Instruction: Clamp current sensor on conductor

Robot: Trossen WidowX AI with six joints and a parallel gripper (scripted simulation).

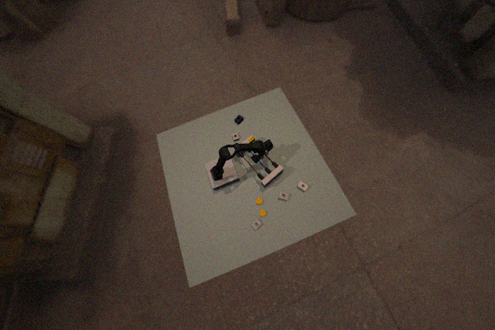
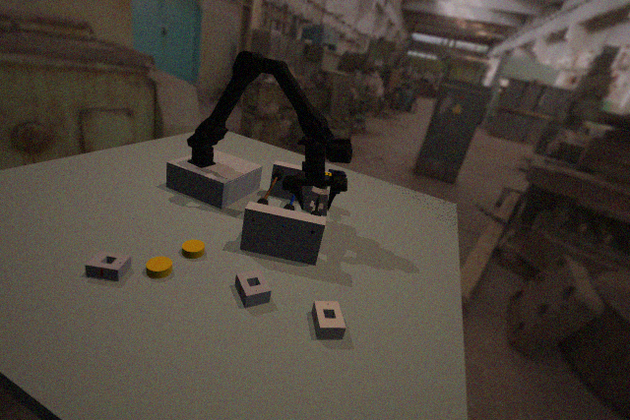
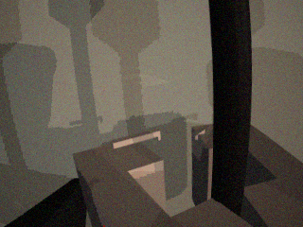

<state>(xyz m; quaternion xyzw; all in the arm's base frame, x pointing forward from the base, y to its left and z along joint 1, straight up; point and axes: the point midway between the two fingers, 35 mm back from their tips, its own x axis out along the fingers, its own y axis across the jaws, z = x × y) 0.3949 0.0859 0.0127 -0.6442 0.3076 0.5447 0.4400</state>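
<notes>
My gripper (image 2: 317,203) (image 3: 153,200) is shut on the current sensor (image 2: 320,193) (image 3: 115,177), whose jaws stand apart in the wrist view. It hangs at the right end of the conductor rack, by the dark conductor (image 1: 270,157). In the top view the arm hides the sensor. The blue conductor (image 1: 261,164) and the orange conductor (image 1: 250,166) (image 2: 271,189) run to its left. No conductor shows between the jaws in the wrist view, and I cannot tell how the sensor stands to the dark one. The LOAD lettering and the sensor's arrow cannot be read.
The rack's front block (image 1: 272,177) (image 2: 283,233) stands close before the gripper. A yellow label (image 1: 250,139) is at the back block. Two yellow discs (image 2: 193,248) and several pale blocks with square holes (image 2: 254,298) lie in front. A dark block (image 1: 238,119) lies behind.
</notes>
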